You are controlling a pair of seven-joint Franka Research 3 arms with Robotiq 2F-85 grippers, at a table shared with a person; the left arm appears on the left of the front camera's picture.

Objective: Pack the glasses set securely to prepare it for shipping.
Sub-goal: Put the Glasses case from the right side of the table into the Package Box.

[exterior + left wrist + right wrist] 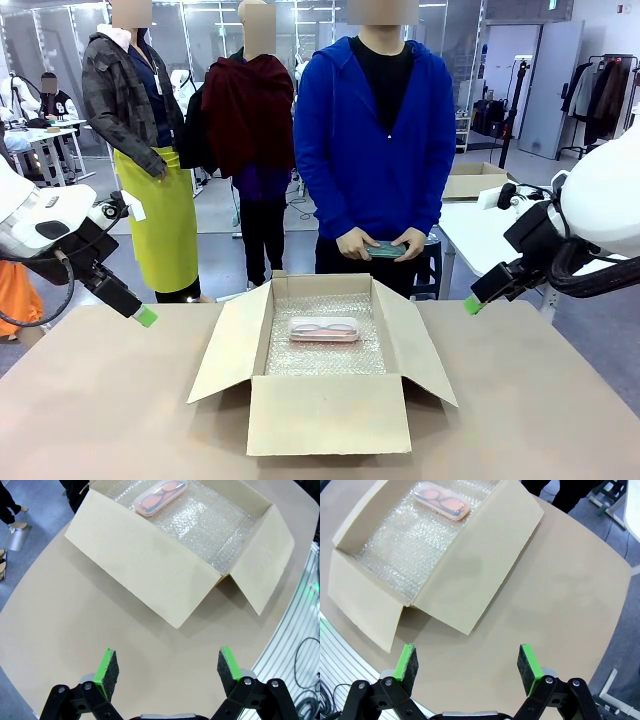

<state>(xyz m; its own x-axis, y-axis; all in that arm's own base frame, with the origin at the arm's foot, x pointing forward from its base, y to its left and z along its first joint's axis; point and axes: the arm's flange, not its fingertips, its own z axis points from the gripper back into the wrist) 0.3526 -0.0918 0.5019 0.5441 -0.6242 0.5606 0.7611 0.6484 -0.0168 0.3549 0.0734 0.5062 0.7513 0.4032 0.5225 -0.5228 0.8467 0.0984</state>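
Pink translucent case (pixel 323 329) flat inside box (pixel 328 412), mint green case (pixel 385 250) in person's hands (pixel 356 243)

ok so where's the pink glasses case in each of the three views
Front view: pink case sits mid-picture inside the open cardboard box, toward its far side.
Left wrist view: pink case at top centre, inside the box.
Right wrist view: pink case at top, left of centre, inside the box.
Shared landmark: the bubble wrap under it.

A pink glasses case (pixel 160 496) lies in the bubble-wrapped box (pixel 150 575) at top; the open left gripper (pixel 168 669) hangs empty below.
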